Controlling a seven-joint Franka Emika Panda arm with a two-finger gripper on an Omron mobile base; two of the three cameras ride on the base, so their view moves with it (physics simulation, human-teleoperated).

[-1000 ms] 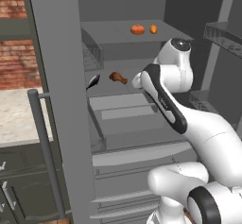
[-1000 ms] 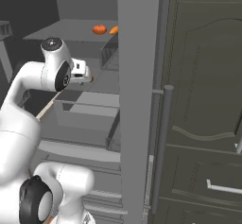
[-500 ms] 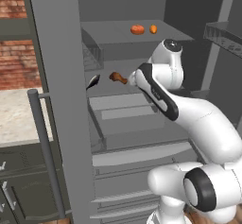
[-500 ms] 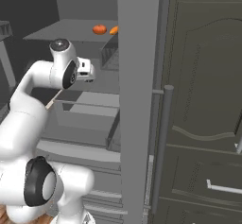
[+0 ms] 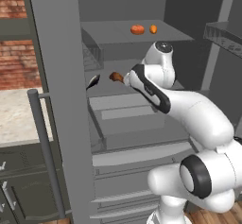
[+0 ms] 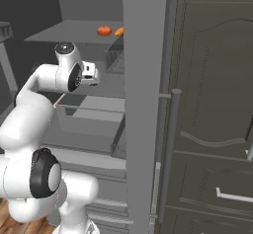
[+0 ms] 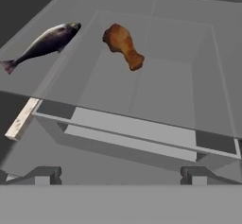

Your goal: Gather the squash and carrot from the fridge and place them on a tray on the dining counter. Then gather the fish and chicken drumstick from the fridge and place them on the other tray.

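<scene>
On the fridge shelf, fish [image 7: 43, 42] at 10 o'clock, chicken drumstick [image 7: 124, 46] at 12; end effector [image 7: 118, 175] wide, its fingertips in view.

— What room is left on the glass shelf [image 7: 156, 95] in the hand view?

— The right half and lower middle are seen bare. The upper left is taken up by the fish [image 7: 42, 43] and the chicken drumstick [image 7: 123, 46], with a narrow gap between them.

— And from the left base view?

— The left side is walled off by the open fridge door [image 5: 59, 100]. The upper centre is bounded by the upper shelf [image 5: 127, 34] bearing two orange items.
</scene>
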